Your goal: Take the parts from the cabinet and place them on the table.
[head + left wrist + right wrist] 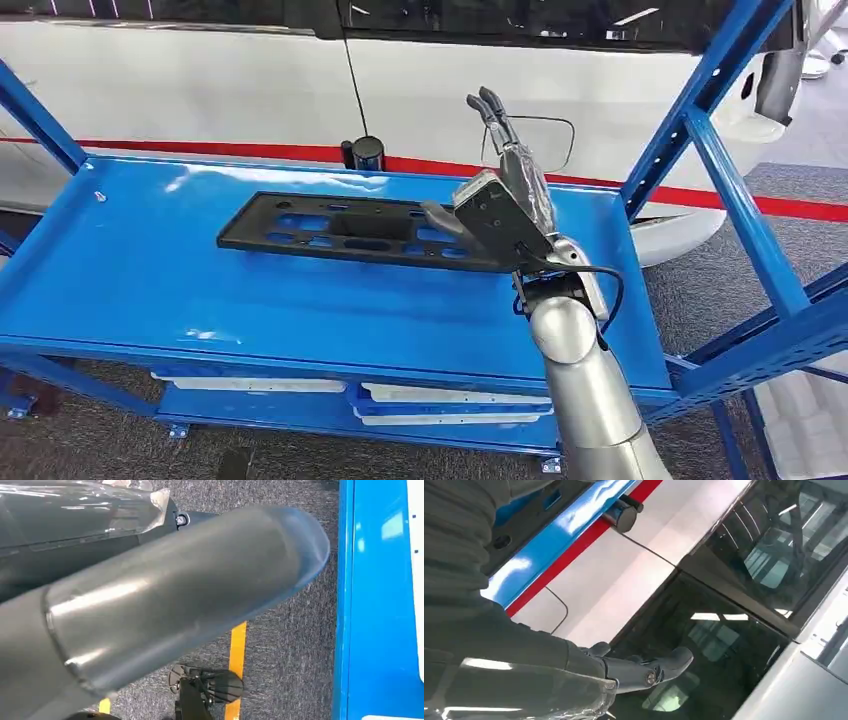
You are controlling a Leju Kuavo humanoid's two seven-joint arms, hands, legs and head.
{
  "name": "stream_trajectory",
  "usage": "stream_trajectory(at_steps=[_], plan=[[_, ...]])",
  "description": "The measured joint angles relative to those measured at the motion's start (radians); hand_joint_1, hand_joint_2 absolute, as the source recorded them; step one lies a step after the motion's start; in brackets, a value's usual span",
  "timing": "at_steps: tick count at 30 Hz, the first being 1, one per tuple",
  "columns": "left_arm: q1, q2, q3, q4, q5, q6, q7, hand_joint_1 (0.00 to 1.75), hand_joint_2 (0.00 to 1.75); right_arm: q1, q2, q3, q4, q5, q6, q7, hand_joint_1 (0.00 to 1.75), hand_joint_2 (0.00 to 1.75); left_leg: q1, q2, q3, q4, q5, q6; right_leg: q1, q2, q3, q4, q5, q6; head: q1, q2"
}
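Flat black perforated plastic part (350, 230) is laid on the blue metal table (150, 280); right hand (510, 185) is raised, fingers extended, nothing held. Left hand (165, 600) grip cannot be told.

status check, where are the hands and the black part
Right hand open above the blue shelf, fingers straight, holding nothing. Black part flat on shelf. Left hand hanging, state unclear. Nothing blocking.

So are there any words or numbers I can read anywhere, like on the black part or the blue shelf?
None can be read.
Black part: holes and slots, no writing.
Blue shelf: plain paint.
White vehicle behind: a red stripe, no letters.
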Motion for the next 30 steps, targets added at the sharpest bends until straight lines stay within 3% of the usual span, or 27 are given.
stream_trajectory(at_steps=[4,7,11,15,17,20,30], plan=[[0.000,0.000,0.000,0.000,0.000,0.010,0.010,0.00,0.00,-0.002,0.008,0.022,0.007,0.060,0.015,0.007,0.00,1.75,0.002,0.000,0.000,0.000,0.000,0.000,0.003,0.000,0.000,0.002,0.000,0.000,0.000,0.000],[0.001,0.001,0.003,0.000,0.032,0.037,0.016,0.00,0.00,-0.018,0.055,0.089,0.070,0.105,0.032,-0.012,0.00,1.75,0.003,0.003,-0.001,0.000,0.000,0.000,0.004,0.002,-0.002,0.006,0.000,0.000,0.001,0.000],[0.013,0.002,0.030,0.000,0.075,0.074,0.018,0.00,0.00,-0.072,0.145,0.248,0.226,0.077,0.016,-0.037,0.00,1.75,0.005,0.005,-0.001,0.000,0.000,-0.001,0.004,0.002,-0.007,0.008,-0.002,-0.002,0.000,0.000],[0.020,0.002,0.053,0.000,0.092,0.086,-0.001,0.00,0.00,-0.128,0.182,0.432,0.314,0.048,-0.004,0.021,0.00,1.75,0.005,0.005,-0.003,-0.001,0.000,-0.002,0.005,0.002,-0.007,0.009,-0.002,-0.004,0.000,0.000],[0.018,0.002,0.069,0.000,0.107,0.084,-0.045,0.00,0.00,-0.189,0.187,0.585,0.361,0.063,0.000,0.082,0.00,1.75,0.006,0.006,-0.003,-0.001,0.000,-0.002,0.006,0.002,-0.009,0.009,-0.003,-0.004,0.000,0.000],[0.015,0.003,0.082,0.000,0.114,0.084,-0.057,0.00,0.00,-0.224,0.187,0.757,0.396,0.065,-0.007,0.105,0.00,1.75,0.007,0.003,-0.002,-0.001,0.001,-0.002,0.005,-0.001,-0.009,0.009,-0.003,-0.004,0.000,0.000],[0.016,0.004,0.095,0.000,0.106,0.083,-0.072,0.00,0.00,-0.299,0.187,0.948,0.472,0.079,-0.018,0.111,0.00,1.75,0.005,0.001,-0.003,0.000,0.001,-0.002,0.004,-0.001,-0.008,0.009,-0.003,-0.004,0.000,0.000]])
